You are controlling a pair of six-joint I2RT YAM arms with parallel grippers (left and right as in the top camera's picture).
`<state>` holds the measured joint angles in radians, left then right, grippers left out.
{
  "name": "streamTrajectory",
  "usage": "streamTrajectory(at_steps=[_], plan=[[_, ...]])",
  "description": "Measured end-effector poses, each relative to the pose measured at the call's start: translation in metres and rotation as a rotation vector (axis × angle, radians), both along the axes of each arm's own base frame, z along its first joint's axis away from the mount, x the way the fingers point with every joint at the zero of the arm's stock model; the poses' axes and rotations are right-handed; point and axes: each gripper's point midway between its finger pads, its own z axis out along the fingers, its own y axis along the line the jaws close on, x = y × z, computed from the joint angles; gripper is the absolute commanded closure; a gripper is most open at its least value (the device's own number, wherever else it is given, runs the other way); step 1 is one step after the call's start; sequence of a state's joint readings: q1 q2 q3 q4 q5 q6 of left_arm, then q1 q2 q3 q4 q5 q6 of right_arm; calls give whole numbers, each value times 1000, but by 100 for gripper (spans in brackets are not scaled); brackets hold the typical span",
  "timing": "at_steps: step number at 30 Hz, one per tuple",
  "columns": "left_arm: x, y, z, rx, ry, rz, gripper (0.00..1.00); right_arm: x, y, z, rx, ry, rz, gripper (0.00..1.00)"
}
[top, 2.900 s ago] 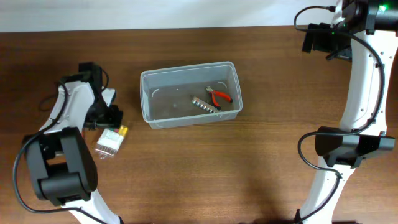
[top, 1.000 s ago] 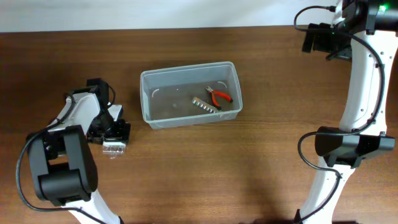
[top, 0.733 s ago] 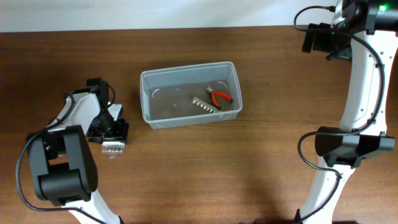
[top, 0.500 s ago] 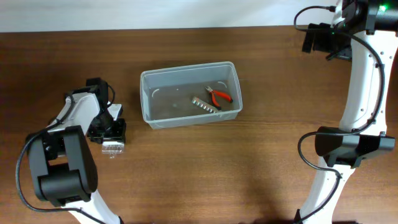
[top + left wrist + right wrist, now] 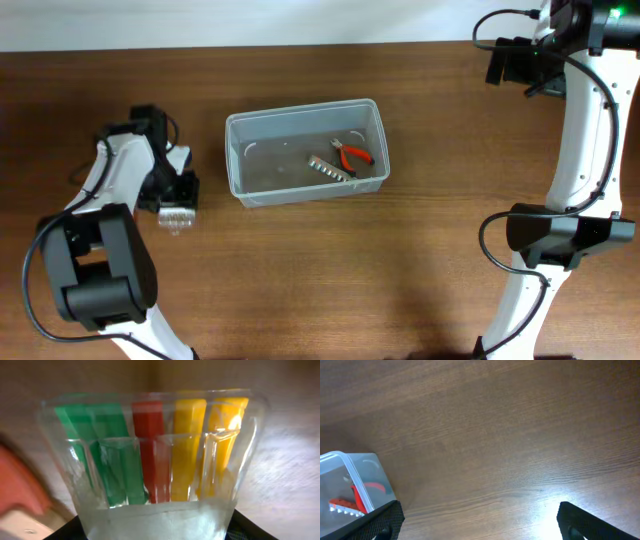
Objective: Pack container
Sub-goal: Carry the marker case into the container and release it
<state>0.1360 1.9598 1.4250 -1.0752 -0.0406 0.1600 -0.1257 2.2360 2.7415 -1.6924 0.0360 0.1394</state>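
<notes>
Left fingers [image 5: 184, 188] look clamped on the case [image 5: 150, 460]: pickup step. Right fingers [image 5: 580, 521] are spread, empty. Container [image 5: 280, 165] sits near, right of the left fingers. Next: lift, carry over the rim, release.

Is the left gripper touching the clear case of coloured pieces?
Touching. Left wrist view: the clear case fills the left gripper, pressed against both black jaws with no gap.

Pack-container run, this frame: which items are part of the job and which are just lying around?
Job:
- container
- pliers and metal bar, both inside it
- clear case of green, red and yellow pieces
- left gripper, closed on that case

Just around:
- right gripper, open, holding nothing
- table
</notes>
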Motion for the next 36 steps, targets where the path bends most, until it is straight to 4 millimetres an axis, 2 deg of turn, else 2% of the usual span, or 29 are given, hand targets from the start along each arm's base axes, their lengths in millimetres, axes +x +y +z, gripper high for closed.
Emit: streamTrajectory(at_steps=[3,8,14,17,20,30,33,36], plan=[[17,2,23,5,-40,0,64,0,0,0,0,0,0,1],[49,2,74,-7,-150,-1,64,0,0,0,0,0,0,1],[82,-20,136,-68,-309,-40,63,0,0,0,0,0,0,1],[94,-45,158,-115,-374,-90,63,0,0,0,0,0,0,1],[99,-77,170,-158,-409,-156,62,0,0,0,0,0,0,1],[93,-199,179,-248,-459,-416,59,0,0,0,0,0,0,1],[90,-231,182,-260,-487,-486,58,0,0,0,0,0,0,1],[87,-249,184,-246,-507,-529,58,0,0,0,0,0,0,1]])
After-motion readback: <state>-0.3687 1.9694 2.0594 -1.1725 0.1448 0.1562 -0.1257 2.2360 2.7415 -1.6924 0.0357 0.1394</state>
